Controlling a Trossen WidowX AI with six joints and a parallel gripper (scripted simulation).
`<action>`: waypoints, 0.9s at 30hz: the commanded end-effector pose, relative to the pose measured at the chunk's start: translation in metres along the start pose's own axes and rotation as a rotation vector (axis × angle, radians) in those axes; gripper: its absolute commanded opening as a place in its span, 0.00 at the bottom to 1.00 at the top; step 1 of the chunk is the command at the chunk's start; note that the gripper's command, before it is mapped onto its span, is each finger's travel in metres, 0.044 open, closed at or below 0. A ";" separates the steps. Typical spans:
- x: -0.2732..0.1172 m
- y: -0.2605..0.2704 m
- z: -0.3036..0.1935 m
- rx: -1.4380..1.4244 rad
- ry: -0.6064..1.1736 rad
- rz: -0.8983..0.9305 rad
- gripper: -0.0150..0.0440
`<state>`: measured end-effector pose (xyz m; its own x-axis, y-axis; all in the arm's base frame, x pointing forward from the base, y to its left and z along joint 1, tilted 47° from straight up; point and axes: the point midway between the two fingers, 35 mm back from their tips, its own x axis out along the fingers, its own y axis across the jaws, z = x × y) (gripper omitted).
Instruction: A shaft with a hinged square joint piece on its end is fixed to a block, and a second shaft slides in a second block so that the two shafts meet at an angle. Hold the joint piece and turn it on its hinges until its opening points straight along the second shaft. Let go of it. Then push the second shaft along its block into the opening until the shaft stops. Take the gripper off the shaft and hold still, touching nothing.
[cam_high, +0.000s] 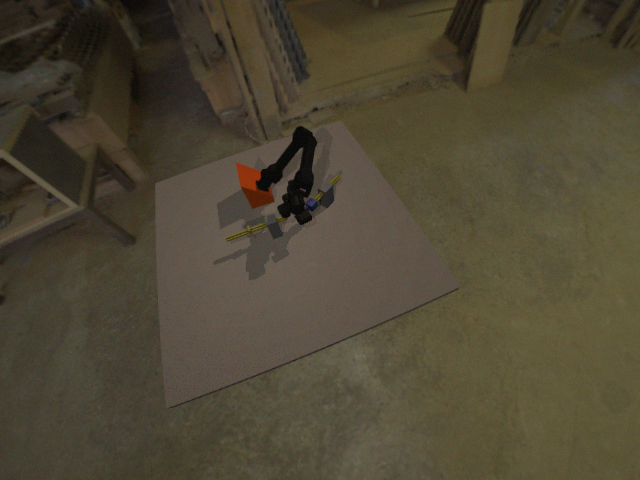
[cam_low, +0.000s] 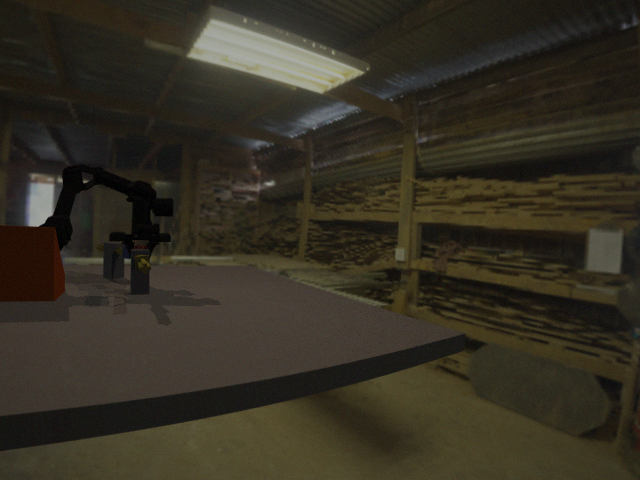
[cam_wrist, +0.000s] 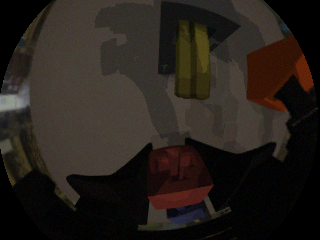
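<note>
My gripper (cam_wrist: 168, 143) is shut on the red square joint piece (cam_wrist: 179, 172) (cam_low: 140, 246), one finger on each side. A blue hinge part (cam_high: 311, 203) (cam_wrist: 185, 214) sits behind it, on the end of the first yellow shaft (cam_high: 336, 179), which is fixed to a grey block (cam_high: 327, 198). The second yellow shaft (cam_high: 237, 235) (cam_wrist: 185, 65) passes through another grey block (cam_high: 275, 228) (cam_wrist: 167, 50) (cam_low: 139, 281). In the wrist view its end stands apart from the red piece, slightly right of the piece's middle. The joint's exact angle cannot be told.
An orange wedge-shaped block (cam_high: 254, 192) (cam_low: 28, 263) (cam_wrist: 272, 72) stands beside the arm's base. The arm arches over the shafts. The pinkish-grey table top (cam_high: 310, 304) (cam_low: 258, 330) ends in a dark edge.
</note>
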<state>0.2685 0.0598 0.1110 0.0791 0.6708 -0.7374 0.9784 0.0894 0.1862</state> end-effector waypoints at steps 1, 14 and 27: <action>0.003 -0.003 0.000 0.053 0.053 -0.002 0.25; 0.009 -0.008 -0.001 0.169 0.176 0.009 0.25; 0.008 -0.008 -0.001 0.162 0.171 0.010 0.25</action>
<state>0.2611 0.0657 0.1040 0.0694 0.7877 -0.6121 0.9967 -0.0287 0.0760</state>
